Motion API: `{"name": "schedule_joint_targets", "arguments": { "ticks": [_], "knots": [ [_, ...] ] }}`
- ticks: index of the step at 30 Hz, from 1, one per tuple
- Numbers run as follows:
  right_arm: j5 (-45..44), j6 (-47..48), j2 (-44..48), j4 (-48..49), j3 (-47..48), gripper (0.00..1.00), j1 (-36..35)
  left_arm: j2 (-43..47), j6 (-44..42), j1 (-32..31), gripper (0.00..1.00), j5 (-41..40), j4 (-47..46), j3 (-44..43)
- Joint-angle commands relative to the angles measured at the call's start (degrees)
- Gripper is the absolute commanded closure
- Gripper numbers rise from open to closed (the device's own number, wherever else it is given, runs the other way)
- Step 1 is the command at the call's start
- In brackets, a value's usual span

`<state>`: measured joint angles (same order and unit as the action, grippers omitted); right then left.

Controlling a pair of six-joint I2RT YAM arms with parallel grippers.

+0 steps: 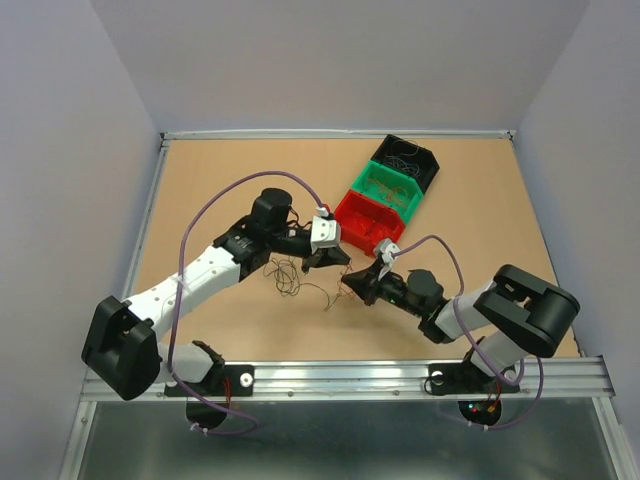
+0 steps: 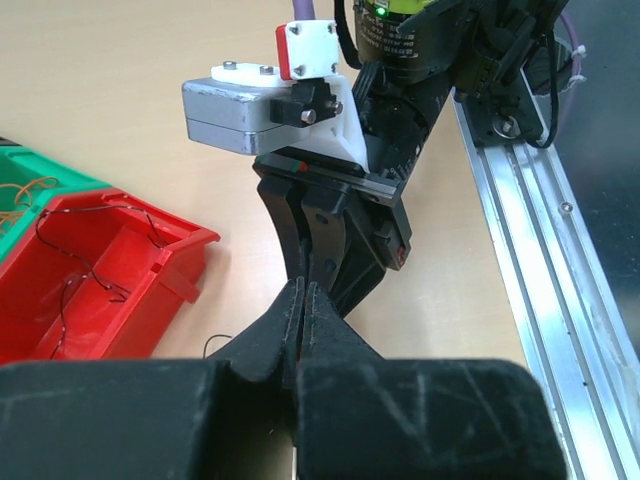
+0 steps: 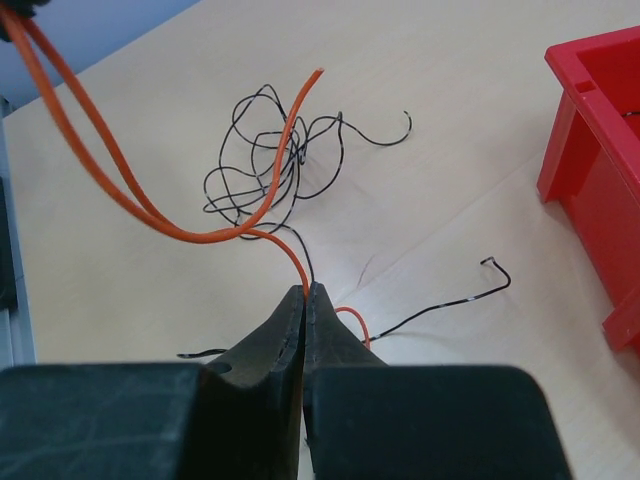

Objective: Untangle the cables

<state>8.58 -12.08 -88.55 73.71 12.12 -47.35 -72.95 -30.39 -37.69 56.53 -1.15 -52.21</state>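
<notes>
Thin cables lie tangled on the table (image 1: 285,277) between my two grippers. My right gripper (image 3: 307,290) is shut on an orange cable (image 3: 215,238), with a black strand (image 3: 440,308) running out beside its tip. From there the orange cable rises in two strands to a dark tip at the top left corner of the right wrist view. A black tangle (image 3: 262,150) rests on the table beyond it. My left gripper (image 2: 303,292) is shut, facing the right wrist closely. No wire shows between its jaws in its own view. From above, the left gripper (image 1: 327,262) and the right gripper (image 1: 350,287) nearly meet.
Three bins stand in a row behind the grippers: red (image 1: 345,215), green (image 1: 372,180) and black (image 1: 432,165), each with loose wires inside. The red bin (image 2: 170,260) is close behind the left gripper. A metal rail (image 1: 350,375) runs along the near edge.
</notes>
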Motion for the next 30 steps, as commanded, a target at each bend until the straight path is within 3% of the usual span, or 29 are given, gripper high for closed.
{"name": "schedule_joint_targets", "arguments": {
  "ticks": [1, 2, 4, 6, 8, 9, 11, 20, 25, 30],
  "knots": [
    [-0.1, -0.3, 2.7, 27.0, -2.0, 0.99, -0.4, 1.1, -0.2, -0.3, 0.89, -2.4, -1.2, -2.7],
    [-0.7, -0.9, 3.6, 26.4, -2.4, 1.00, -0.4, 1.4, 0.4, -0.3, 0.78, -5.4, -3.1, -2.6],
    [-2.7, -1.6, 5.7, 24.4, -2.7, 0.99, -0.3, 1.8, 2.5, -0.2, 0.68, -9.5, -6.9, -1.8],
    [-4.5, -2.6, 10.2, 16.7, -1.8, 0.99, -0.3, 2.7, 2.9, 0.1, 0.55, -15.3, -8.9, -0.5],
    [-7.9, -2.7, 13.7, 8.0, 0.3, 0.99, -0.3, 3.0, 3.1, 0.4, 0.43, -18.0, -10.7, 0.1],
    [-8.3, -2.1, 16.2, -1.4, 3.2, 1.00, -0.3, 3.1, 4.0, 0.5, 0.31, -20.1, -11.2, 0.4],
    [-14.4, -1.8, 18.4, -12.9, 5.9, 1.00, -0.2, 3.5, 4.6, 0.9, 0.18, -22.1, -12.8, 0.9],
    [-17.5, 3.3, 22.9, -34.2, 20.8, 0.99, 5.8, 6.7, 11.2, 3.9, 0.10, -35.8, -23.4, 5.4],
    [-10.2, 2.1, 18.2, -38.5, 27.9, 0.99, 16.0, 7.6, 14.0, 8.3, 0.10, -34.2, -24.6, 5.8],
    [-9.5, 3.0, 10.2, -38.6, 35.5, 0.99, 23.5, 6.5, 13.9, 9.4, 0.11, -32.1, -24.9, 5.7]
  ]
}}
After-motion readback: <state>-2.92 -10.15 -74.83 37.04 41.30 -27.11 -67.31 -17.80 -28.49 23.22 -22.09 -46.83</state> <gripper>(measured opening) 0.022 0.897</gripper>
